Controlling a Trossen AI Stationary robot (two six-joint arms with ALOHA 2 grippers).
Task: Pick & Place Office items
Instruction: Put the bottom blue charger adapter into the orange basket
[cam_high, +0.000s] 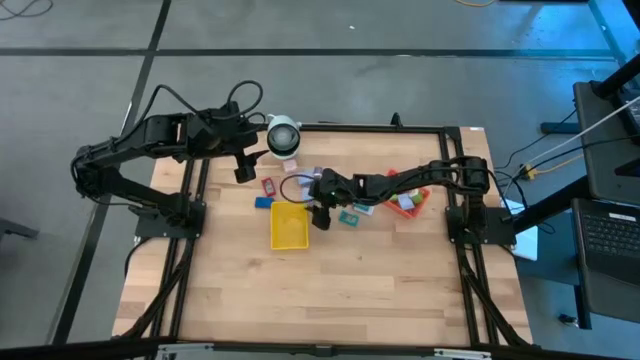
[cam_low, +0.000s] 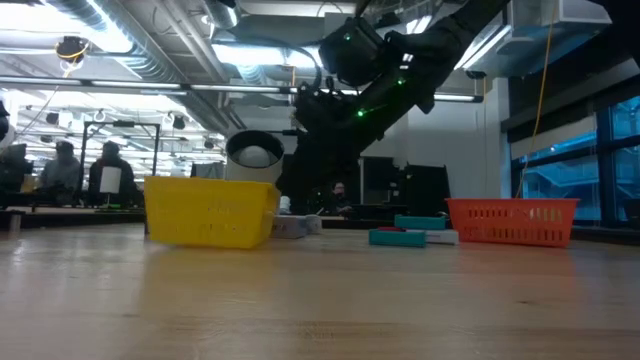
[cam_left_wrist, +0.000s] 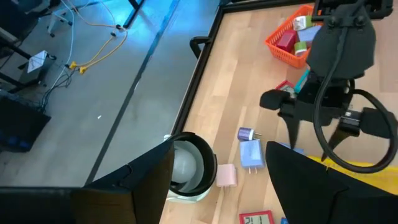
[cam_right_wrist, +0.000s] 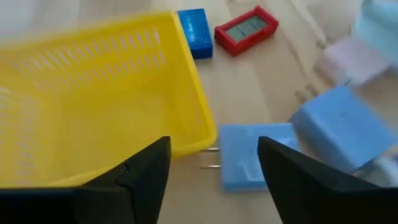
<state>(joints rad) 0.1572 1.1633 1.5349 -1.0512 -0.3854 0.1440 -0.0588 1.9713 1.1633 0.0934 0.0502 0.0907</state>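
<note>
The office items lie scattered between two trays. In the right wrist view a light blue plug block (cam_right_wrist: 249, 163) lies flat beside the yellow tray (cam_right_wrist: 93, 93), with a bigger blue packet (cam_right_wrist: 341, 127), a small blue block (cam_right_wrist: 193, 25) and a red packet (cam_right_wrist: 246, 28) around it. My right gripper (cam_right_wrist: 214, 180) is open and hovers over the plug block, at the yellow tray's far right corner (cam_high: 320, 217). My left gripper (cam_high: 243, 168) is open and raised near the white round object (cam_left_wrist: 186, 168). A pinkish block (cam_left_wrist: 226, 175) and a lavender piece (cam_left_wrist: 246, 133) lie below it.
The red-orange tray (cam_high: 405, 202) holds several items on the table's right side. A teal packet (cam_high: 348, 216) lies between the trays. The white round object (cam_high: 283, 135) stands at the far edge. A black frame (cam_high: 190, 250) borders the table. Bare wood (cam_high: 330, 290) fills the near half.
</note>
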